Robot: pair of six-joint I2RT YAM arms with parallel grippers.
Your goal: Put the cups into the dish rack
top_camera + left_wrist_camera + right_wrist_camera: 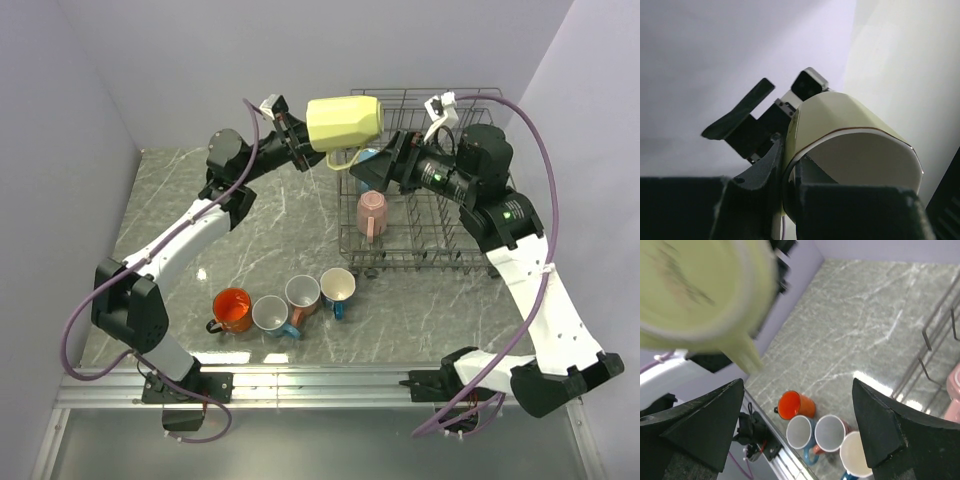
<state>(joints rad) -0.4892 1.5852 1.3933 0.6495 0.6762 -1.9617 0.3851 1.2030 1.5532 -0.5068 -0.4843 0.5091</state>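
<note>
Left fingers [300, 142]: pinching the wall of the yellow-green mug [345, 120] at its rim. The mug is held aloft on its side, handle hanging toward my right fingers [375, 172]. Those are spread wide and aimed at the mug, not touching it. Reads as a handover. I should close the right pair on the handle before the left lets go. Dish rack [440, 258] lies under my right fingers, with a pink mug [372, 212] inside. Four more mugs [302, 293] stand on the surface [200, 220], well apart from both.
</note>
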